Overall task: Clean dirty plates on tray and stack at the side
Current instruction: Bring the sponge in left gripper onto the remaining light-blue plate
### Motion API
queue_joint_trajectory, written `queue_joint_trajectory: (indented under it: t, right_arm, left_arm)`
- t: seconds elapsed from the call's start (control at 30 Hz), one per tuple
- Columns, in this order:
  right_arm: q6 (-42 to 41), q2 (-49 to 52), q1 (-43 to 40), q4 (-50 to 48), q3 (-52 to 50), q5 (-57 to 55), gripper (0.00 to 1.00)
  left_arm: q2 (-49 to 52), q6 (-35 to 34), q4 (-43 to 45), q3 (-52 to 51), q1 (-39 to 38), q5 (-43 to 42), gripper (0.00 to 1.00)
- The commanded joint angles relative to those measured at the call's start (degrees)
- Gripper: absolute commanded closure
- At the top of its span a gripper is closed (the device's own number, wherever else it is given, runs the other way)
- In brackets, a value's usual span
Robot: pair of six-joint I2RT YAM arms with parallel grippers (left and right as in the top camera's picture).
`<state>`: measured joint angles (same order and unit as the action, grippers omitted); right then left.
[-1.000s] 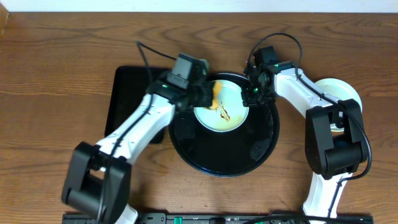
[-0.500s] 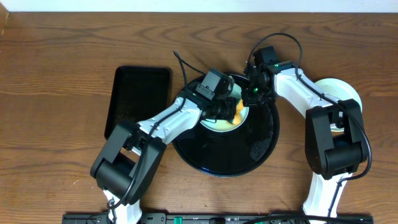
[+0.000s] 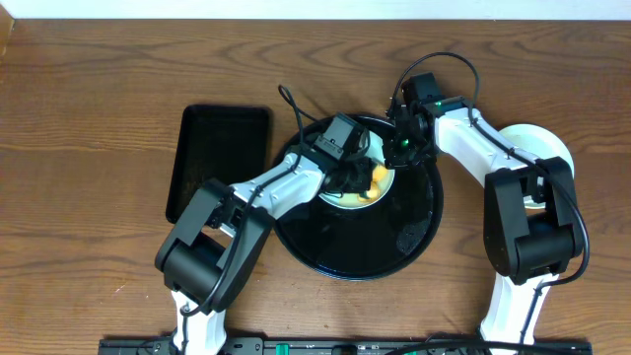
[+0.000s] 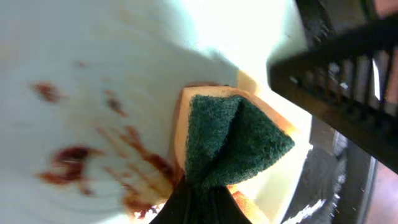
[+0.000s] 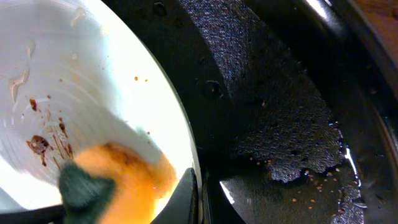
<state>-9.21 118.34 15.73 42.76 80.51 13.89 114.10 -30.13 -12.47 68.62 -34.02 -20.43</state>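
Where the overhead camera looks down: the large round black tray (image 3: 355, 247) lies mid-table on the wood tabletop (image 3: 89, 108)
Inside the tray: one pale plate (image 3: 350, 200) in the far half, largely covered by the left arm
Left gripper (image 3: 365, 182): over the plate, closed tight around a yellow sponge (image 3: 376, 178)
Right gripper (image 3: 399, 150): at the plate's right rim
Rectangular tray (image 3: 219, 163): black, just beside the round tray on its left
Pale round shape (image 3: 537, 143): on the table at far right, half hidden by the right arm; what it is cannot be told
Left wrist view, sponge: folded, its green scouring face outward, pinched between dark fingers (image 4: 186, 208) at the bottom edge and pressed onto the plate
Sauce smears (image 4: 74, 155): brown streaks on the plate's pale surface, left of the sponge and reaching it
Right wrist view, jaws: narrow, clamped on the plate's rim, one finger on each side
Plate contents here: the sponge low in the plate, red-brown specks beside it
Tray floor: glossy black, with scattered crumbs (image 5: 298, 180) and wet patches right of the plate
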Motion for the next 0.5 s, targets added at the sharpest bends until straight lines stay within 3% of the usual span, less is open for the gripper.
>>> queue_joint_trajectory:
  t: [0.0,0.17,0.27,0.4,0.47]
  right_arm:
    - [-0.37,0.50,0.85,1.03,-0.26,-2.08,0.99]
    - [-0.37,0.50,0.87,1.03,-0.26,-2.05,0.99]
    - [-0.37,0.50,0.85,1.01,-0.26,-2.05,0.99]
    - [-0.35,0.50,0.85,1.44,-0.26,-2.08,0.99]
    - [0.07,0.50,0.85,1.73,-0.26,-2.08,0.99]
  left_arm:
    - [2.25,-0.31,-2.86,-0.74,5.53,12.63,0.92]
    - [2.25,-0.66,-6.32,-0.74,10.40,16.00,0.92]
    - [2.25,0.17,-8.74,-0.74,11.63,12.26,0.92]
    - [2.25,15.52,-11.37,-0.74,10.38,-6.95,0.92]
    - [2.25,23.02,-13.27,-0.74,8.63,-12.63,0.93]
